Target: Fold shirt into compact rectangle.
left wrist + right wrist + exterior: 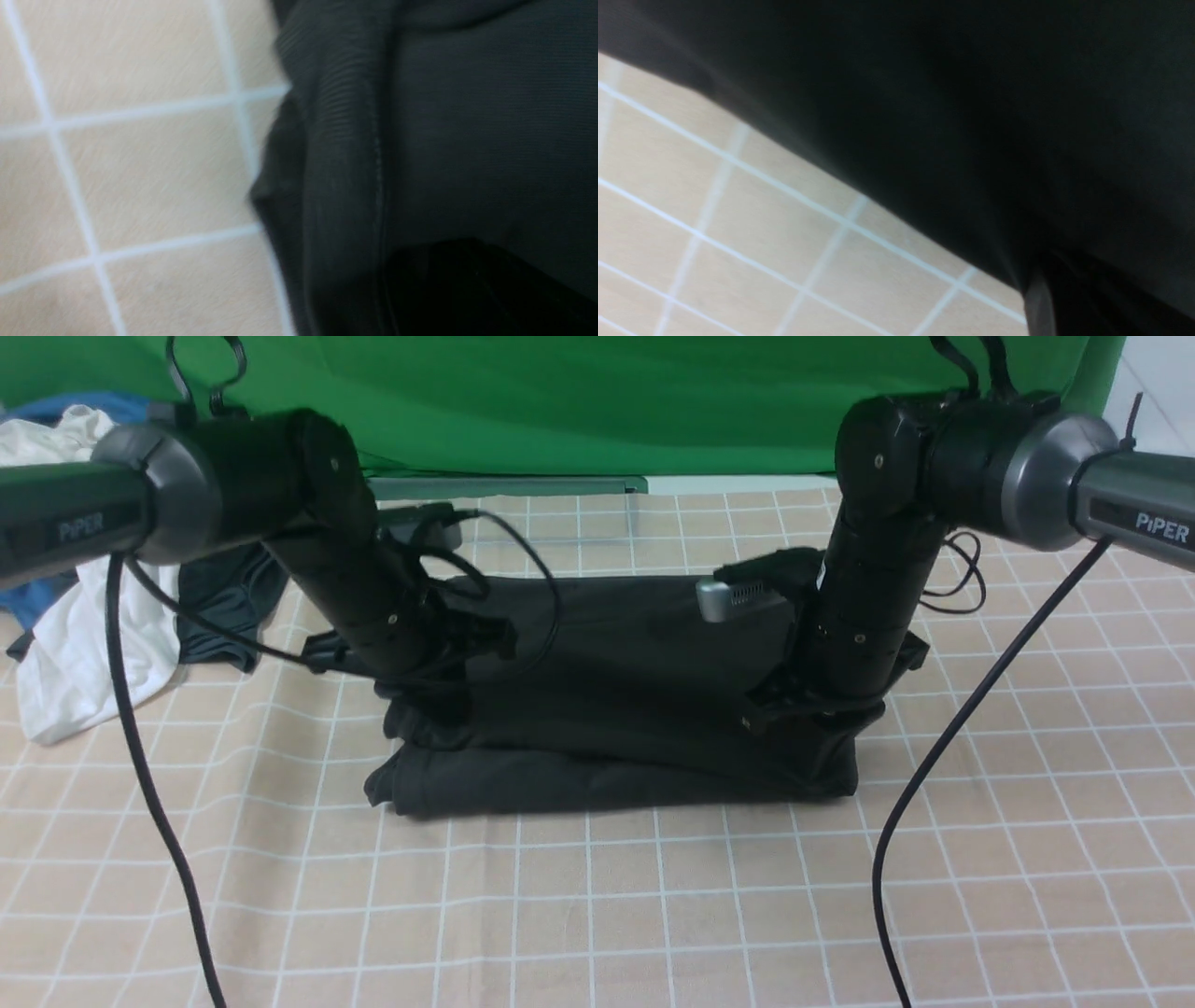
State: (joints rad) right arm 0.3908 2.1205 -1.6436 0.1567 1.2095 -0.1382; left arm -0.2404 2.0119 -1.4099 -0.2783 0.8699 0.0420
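your large plain black cotton shirt (616,709) lies in the middle of the beige white-gridded tablecloth (597,905), already doubled into a broad band whose long axis runs side to side in front of the robot. the near edge is a soft roll lying on the cloth; a second layer is draped up and over it between the two arms.

your left gripper (425,709) is down at the left end of the band and your right gripper (808,714) at the right end, each buried in dark cloth. both are closed. in the front view the fabric rises toward each wrist, so i judge each is pinching a shirt edge, though the fingertips themselves are hidden. the left wrist view shows a stitched ribbed hem (345,154) just beside the grid; the right wrist view shows only black cloth over the grid.

what the next move turns on: the band lies across, with one arm at each end, neither nearer than the other. to shorten it to a compact rectangle, you would likely carry one end toward the other along that long axis.

the heap of white, blue and dark grey garments (103,644) sits well apart at far left.
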